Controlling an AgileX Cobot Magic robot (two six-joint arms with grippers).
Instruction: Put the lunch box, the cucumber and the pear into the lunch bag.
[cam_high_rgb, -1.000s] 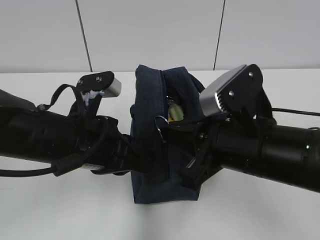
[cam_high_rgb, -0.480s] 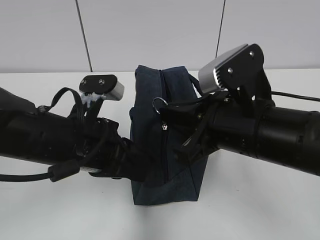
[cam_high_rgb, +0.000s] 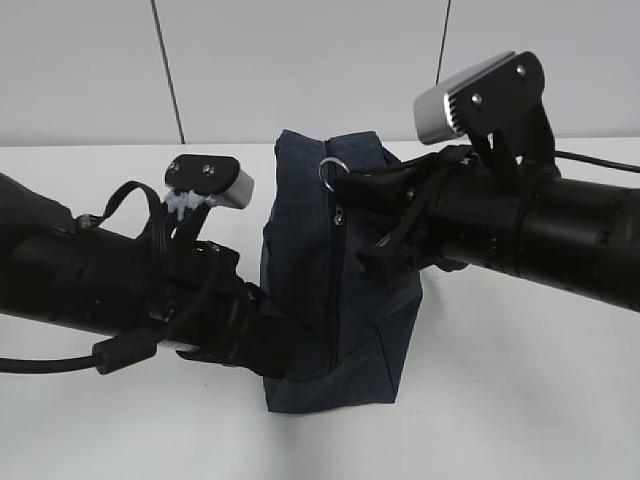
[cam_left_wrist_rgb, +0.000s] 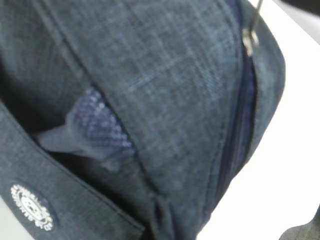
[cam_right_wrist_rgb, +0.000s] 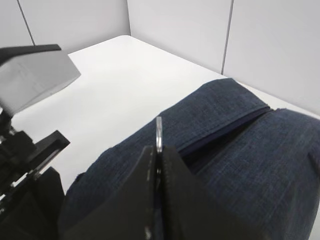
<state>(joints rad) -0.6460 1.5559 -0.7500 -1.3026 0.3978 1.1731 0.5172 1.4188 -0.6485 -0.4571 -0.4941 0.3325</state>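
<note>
- The lunch bag (cam_high_rgb: 325, 270) stands upright mid-table, its zipper line closed down the near face.
- White table (cam_high_rgb: 520, 400) spreads all round the bag; pale grey wall panels (cam_high_rgb: 300, 65) with dark seams rise behind it.
- Right gripper (cam_right_wrist_rgb: 158, 165), beside the bag's top, is clamped on the ring pull (cam_high_rgb: 333, 171).
- Left gripper presses against the bag's left side; its grip cannot be told.

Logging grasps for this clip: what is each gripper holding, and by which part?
Right gripper: the lunch bag by its zipper's metal ring pull. Left gripper: hidden against the bag's side; cannot tell.
</note>
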